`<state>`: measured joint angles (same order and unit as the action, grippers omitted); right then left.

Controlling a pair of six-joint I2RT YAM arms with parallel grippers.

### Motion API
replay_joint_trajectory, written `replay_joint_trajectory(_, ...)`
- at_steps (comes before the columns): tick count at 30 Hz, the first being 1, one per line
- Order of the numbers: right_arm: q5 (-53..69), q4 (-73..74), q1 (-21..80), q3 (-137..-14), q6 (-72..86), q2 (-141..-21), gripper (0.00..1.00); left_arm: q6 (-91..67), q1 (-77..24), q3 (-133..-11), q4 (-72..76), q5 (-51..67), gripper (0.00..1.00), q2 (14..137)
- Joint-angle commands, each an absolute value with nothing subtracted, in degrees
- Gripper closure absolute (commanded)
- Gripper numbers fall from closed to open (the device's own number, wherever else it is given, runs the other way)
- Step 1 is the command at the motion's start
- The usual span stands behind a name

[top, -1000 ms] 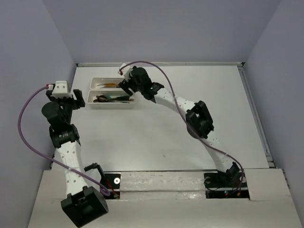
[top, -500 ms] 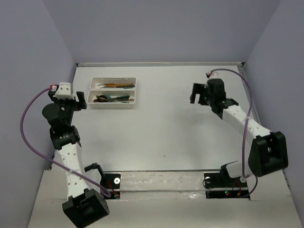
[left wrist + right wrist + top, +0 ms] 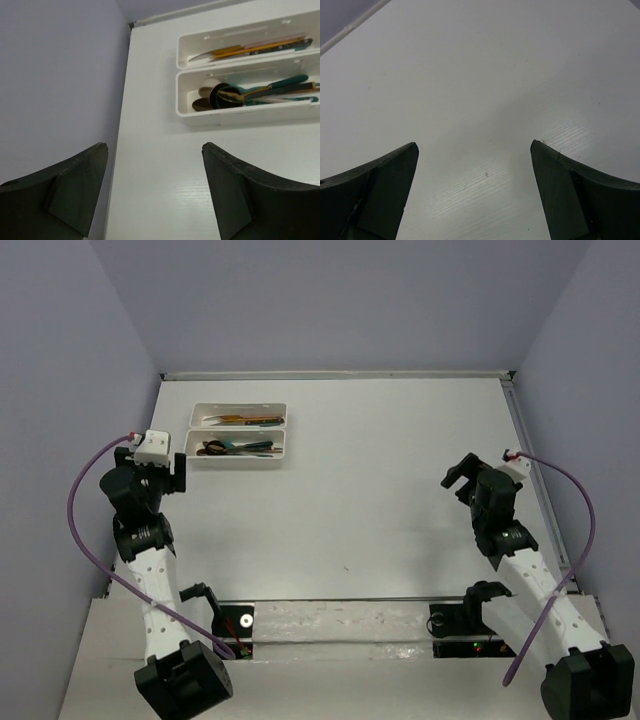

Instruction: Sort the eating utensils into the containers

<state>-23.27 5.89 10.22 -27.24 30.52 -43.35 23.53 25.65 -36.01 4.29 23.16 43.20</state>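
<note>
Item 1, far tray (image 3: 181, 50): white, long and shallow, lying at the far left of the tabletop (image 3: 380, 490), its long axis running left to right. Contents: knives (image 3: 250, 48), lying lengthwise along the tray, silver blade tips toward the left wall, orange, gold and black handles toward the right.

Item 2, near tray (image 3: 181, 95): same make, just beside the first on its near side and parallel to it. Contents: spoons (image 3: 225, 95), also lengthwise, with black, gold, brown and pale bowls bunched at the left end and teal and wood-toned handles running right.

Item 3, my left hand (image 3: 155, 150): released, fingers spread wide with nothing between them, hovering over bare tabletop by the left wall, near the trays' left ends but not touching them.

Item 4, my right hand (image 3: 474, 145): released, fingers wide apart and grasping nothing, above bare tabletop at the right side, well apart from both trays.
</note>
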Motion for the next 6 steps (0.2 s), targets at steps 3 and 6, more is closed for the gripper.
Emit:
replay_joint_trajectory(3, -26.55, 3.78, 10.46, -25.31, 34.97, -41.4, 0.0, 27.95, 26.1, -30.59, 3.43, 16.79, 0.1, 42.54)
replay_joint_trajectory(6, -24.53, 3.87, 10.46, -25.75, 35.51, -41.4, 0.0, 26.9, 26.1, -29.71, 3.69, 17.4, 0.1, 42.28)
